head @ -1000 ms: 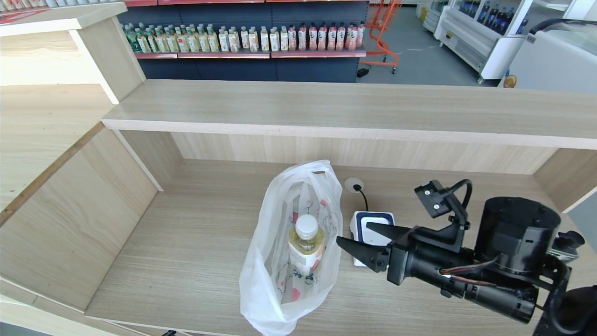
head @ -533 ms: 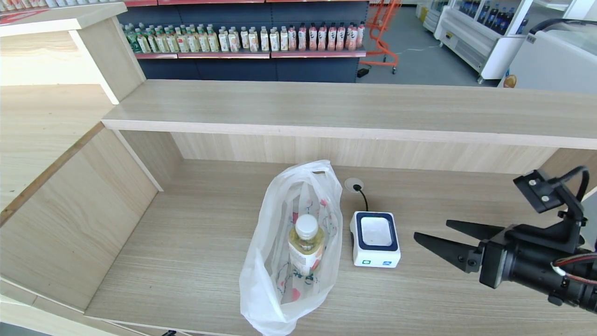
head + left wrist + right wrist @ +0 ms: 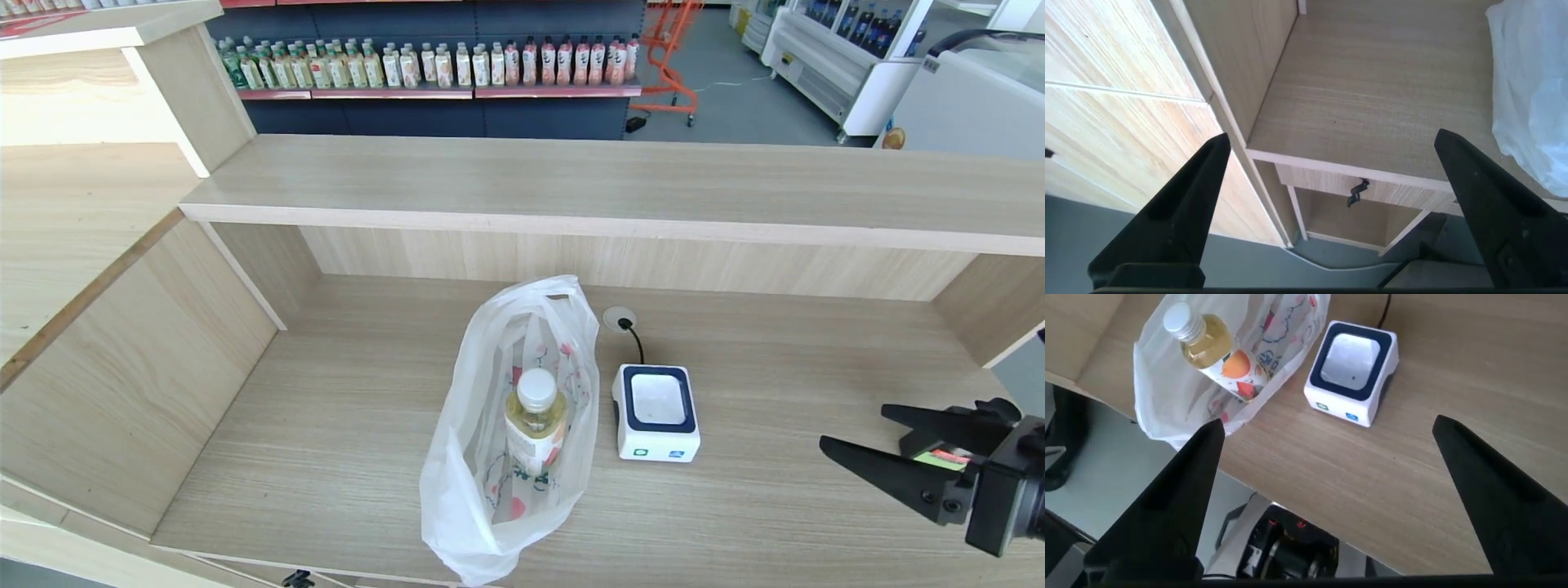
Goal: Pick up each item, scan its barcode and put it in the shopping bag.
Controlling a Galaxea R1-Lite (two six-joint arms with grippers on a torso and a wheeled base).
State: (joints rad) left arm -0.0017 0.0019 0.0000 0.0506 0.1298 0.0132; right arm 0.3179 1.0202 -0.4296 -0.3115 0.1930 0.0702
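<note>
1. The light wood-grain counter point(image 3: 775, 367) formed a recess. It was closed by an upright back panel point(image 3: 653, 265) beneath a broad raised ledge point(image 3: 571, 180), a tall left side panel point(image 3: 139, 384) and a shorter right side panel point(image 3: 992, 306). Its near edge was a straight open lip.
2. Bare surface lay between the left side panel and the bag, and again from the scanner to the right side panel.
3. The translucent white plastic shopping bag point(image 3: 457, 457) stood near the middle of the counter with its mouth open upward and its base close to the near edge. The film was thin, crumpled and glossy, with red and green print.
4. A clear plastic bottle point(image 3: 535, 420) of pale yellow drink, with a white cap, stood upright inside the shopping bag.
5. A white box-shaped scanner point(image 3: 655, 412), its pale window framed in dark blue, sat just beside the bag on the bag's right. A black cable point(image 3: 637, 347) ran from it to a round grommet point(image 3: 620, 318) in the counter.
6. The right gripper point(image 3: 853, 426), black with tapered wedge-shaped fingers, was over the near right part of the counter, well apart from the scanner. Its jaws were spread wide and held nothing.
7. The left gripper point(image 3: 1331, 137) hung before the counter's near left corner. Its jaws were likewise spread wide and empty.
</note>
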